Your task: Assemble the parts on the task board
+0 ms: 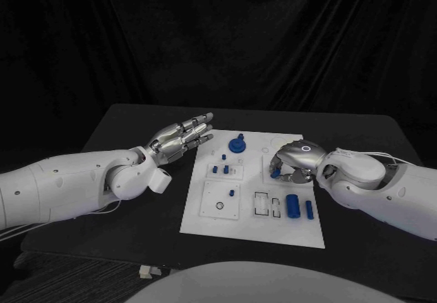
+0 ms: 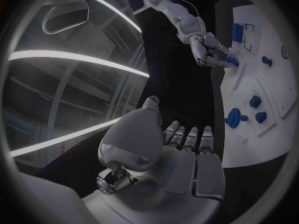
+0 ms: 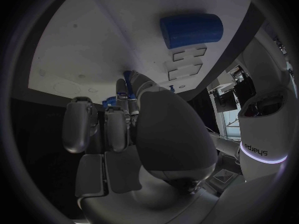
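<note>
On the left side of the black table [image 1: 119, 132], the left hand [image 1: 182, 136] hovers just off the task board's [image 1: 209, 224] left edge, turned on its side, fingers straight and close together, holding nothing. It touches no part.

Moving right onto the board, a round blue knob [image 1: 237, 145] stands near the far edge, small blue pegs [image 1: 220, 168] sit in a block below it, and 2 blue cylinders [image 1: 292, 206] lie side by side near the right edge, their long axes running from the far side toward the robot.

Further right, the right hand [image 1: 293, 163] is curled down over the board's upper right part, fingertips closed round a small blue part [image 2: 231, 61]; the left wrist view shows the pinch from a distance. Whether that part is already seated I cannot tell.

My judgement: the right hand is far nearer the work. The cylinders lie just on the robot's side of its fingers, so they would be its next reach.
</note>
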`<state>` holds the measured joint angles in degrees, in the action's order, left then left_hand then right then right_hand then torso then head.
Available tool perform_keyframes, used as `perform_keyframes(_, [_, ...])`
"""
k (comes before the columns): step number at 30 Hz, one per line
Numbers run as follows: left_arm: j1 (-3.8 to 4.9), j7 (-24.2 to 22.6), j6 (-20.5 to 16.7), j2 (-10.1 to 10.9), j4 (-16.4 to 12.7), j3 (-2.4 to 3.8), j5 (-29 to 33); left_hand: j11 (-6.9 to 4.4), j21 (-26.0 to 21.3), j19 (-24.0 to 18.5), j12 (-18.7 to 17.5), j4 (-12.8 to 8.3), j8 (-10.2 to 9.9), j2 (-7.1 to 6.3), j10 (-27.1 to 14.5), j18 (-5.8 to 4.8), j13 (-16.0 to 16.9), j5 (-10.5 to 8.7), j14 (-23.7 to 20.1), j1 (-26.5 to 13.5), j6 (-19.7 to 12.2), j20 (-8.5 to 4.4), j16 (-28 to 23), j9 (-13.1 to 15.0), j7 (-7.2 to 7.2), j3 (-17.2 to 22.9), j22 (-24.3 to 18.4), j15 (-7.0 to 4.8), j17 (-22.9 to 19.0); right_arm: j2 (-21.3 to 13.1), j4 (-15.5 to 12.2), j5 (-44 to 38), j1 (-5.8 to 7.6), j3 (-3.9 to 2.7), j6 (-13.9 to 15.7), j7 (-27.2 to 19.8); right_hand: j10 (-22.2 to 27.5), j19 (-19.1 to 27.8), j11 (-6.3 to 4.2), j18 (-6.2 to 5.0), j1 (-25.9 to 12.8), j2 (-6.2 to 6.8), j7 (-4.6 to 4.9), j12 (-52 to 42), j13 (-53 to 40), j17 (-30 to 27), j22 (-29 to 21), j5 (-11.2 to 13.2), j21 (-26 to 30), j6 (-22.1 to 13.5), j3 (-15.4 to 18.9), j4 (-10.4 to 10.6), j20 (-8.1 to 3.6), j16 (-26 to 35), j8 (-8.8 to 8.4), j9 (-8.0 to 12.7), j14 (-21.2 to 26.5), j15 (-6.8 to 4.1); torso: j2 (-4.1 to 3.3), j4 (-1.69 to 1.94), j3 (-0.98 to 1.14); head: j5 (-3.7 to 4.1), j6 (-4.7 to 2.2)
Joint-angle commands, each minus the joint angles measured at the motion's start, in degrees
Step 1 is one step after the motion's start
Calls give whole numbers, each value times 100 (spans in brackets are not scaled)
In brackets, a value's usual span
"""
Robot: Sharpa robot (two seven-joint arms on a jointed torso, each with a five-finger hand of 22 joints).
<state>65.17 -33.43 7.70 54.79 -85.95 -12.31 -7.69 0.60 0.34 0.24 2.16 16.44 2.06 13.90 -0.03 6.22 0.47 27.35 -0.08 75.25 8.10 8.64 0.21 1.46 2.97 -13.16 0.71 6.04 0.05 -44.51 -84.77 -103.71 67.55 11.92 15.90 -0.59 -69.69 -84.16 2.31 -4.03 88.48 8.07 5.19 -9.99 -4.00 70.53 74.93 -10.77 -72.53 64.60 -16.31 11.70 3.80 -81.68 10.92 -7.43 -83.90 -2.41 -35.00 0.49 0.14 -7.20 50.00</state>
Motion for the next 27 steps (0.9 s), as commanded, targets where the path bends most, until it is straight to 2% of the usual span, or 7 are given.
perform_keyframes(1, [-18,-49,104,-17,2,5,27,37,-10,0,33,-11,31,-6,13,47,8,46,8,59,29,51,-21,7,-5,23,4,42,-5,-55,-80,131,8,-1,366,-65,-46,3,-4,35,62,-13,16,34,6,6,1015,29,5,57,-45,-1,6,4,21,-165,-268,25,-1,-3,3,2,0])
perform_keyframes(5, [-28,-47,104,-15,6,5,27,35,-10,0,28,-24,32,-40,12,52,7,96,8,82,10,57,-21,2,-12,17,4,44,-5,-110,-176,148,80,-2,477,-43,-67,-4,7,41,68,-5,35,39,6,23,1022,39,-20,62,-82,-12,15,-4,24,-177,-271,40,-2,0,2,-1,0])
perform_keyframes(10, [-36,-52,92,-9,9,5,27,35,-11,-1,27,-11,29,-52,12,54,7,95,8,75,-9,59,-21,-2,-13,8,1,45,-5,-209,-424,157,262,-2,496,37,-74,-2,30,42,41,19,65,60,11,28,1023,55,-20,54,-125,-5,29,-7,18,-191,-271,61,0,1,1,-32,0])
perform_keyframes(15, [-41,-86,63,-11,15,5,27,40,-16,-5,28,17,31,-76,11,60,7,74,8,35,-26,28,-21,-5,-18,-22,-13,8,-5,-283,-800,160,458,-2,308,196,-56,1,48,42,24,39,82,87,17,26,1022,48,-15,32,-159,0,42,-7,4,-196,-270,75,6,2,1,-38,0])
perform_keyframes(19, [-44,-89,61,-19,20,5,27,42,-16,-6,32,19,34,-78,11,61,8,73,8,26,-25,14,-21,-5,-19,-27,-14,-8,-5,-248,-1083,108,526,-2,50,359,-54,3,56,41,2,67,90,102,18,16,1021,48,-12,13,-178,3,51,-3,-9,-200,-267,84,4,3,1,-44,0])
perform_keyframes(22, [-46,-89,62,-22,21,5,27,42,-16,-5,33,19,36,-78,12,62,8,73,8,25,-21,13,-21,-4,-18,-28,-13,-9,-5,-179,-1204,43,530,-2,-131,446,-57,5,59,40,-9,83,93,106,18,8,1020,50,-8,6,-183,4,53,0,-15,-201,-265,87,3,5,1,-61,0])
perform_keyframes(27, [-49,-87,51,-13,13,5,27,43,-15,-5,32,20,34,-78,12,62,8,73,8,24,-26,12,-21,-5,-18,-28,-11,-10,-5,114,-1321,-213,446,-1,-453,574,-76,9,57,37,-33,98,89,108,16,9,1017,69,2,18,-196,9,58,0,-14,-209,-264,88,4,1,1,-117,0])
